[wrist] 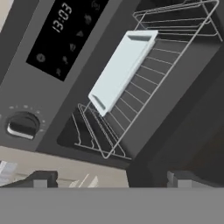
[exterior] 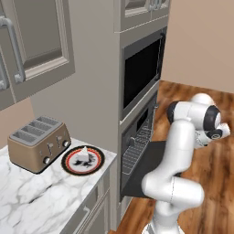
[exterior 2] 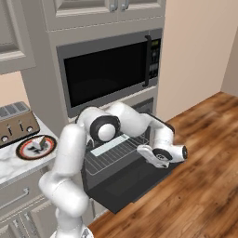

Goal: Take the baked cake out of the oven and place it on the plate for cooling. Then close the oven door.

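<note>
Pincer (exterior 2: 149,157): fingers spread, holding nothing, beside oven door's right edge.
Oven door (exterior 2: 132,181): lies open below-left; long axis runs left-right.
Cake (exterior: 83,154): on plate (exterior: 68,162).

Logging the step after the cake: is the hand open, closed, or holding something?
Hand: open, holding nothing, above the lowered oven door.
</note>
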Available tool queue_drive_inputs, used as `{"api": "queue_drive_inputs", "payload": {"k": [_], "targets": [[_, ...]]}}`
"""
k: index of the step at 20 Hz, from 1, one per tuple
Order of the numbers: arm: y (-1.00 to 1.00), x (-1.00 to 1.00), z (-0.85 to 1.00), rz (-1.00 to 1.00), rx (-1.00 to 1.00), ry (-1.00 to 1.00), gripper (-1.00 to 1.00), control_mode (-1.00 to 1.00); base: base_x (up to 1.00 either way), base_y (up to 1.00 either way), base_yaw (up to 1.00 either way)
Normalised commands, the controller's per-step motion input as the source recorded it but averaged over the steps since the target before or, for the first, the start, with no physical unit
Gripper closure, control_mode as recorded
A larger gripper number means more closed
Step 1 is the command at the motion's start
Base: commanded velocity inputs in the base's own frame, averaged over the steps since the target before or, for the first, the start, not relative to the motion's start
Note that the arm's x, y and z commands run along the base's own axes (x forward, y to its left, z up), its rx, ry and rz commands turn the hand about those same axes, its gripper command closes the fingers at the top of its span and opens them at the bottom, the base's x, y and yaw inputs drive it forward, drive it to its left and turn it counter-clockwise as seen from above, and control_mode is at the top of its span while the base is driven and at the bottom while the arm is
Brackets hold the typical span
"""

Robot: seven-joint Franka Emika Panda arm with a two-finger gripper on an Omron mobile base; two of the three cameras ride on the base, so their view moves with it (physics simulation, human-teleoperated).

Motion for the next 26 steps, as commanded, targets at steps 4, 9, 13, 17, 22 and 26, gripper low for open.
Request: {"api": "queue_drive_inputs", "payload": {"k": [4, 9, 13, 17, 22, 26], "targets": [[-0.81, -0.92, 0.27, -0.06, 0.00, 0.00, -1.00, -1.00, 0.00, 0.00, 0.00], [-0.74, -0.76, -0.12, -0.07, 0.01, 0.00, -1.00, -1.00, 0.00, 0.00, 0.00], [-0.36, -0.12, -0.88, -0.07, 0.01, 0.00, -1.00, -1.00, 0.00, 0.00, 0.00], [-0.21, 0.00, -1.00, -0.03, 0.04, 0.00, -1.00, -1.00, 0.00, 0.00, 0.00], [-0.31, 0.00, -0.93, -0.01, 0.12, 0.00, -1.00, -1.00, 0.00, 0.00, 0.00], [-0.37, 0.00, -0.77, 0.00, 0.31, 0.00, -1.00, -1.00, 0.00, 0.00, 0.00]]}}
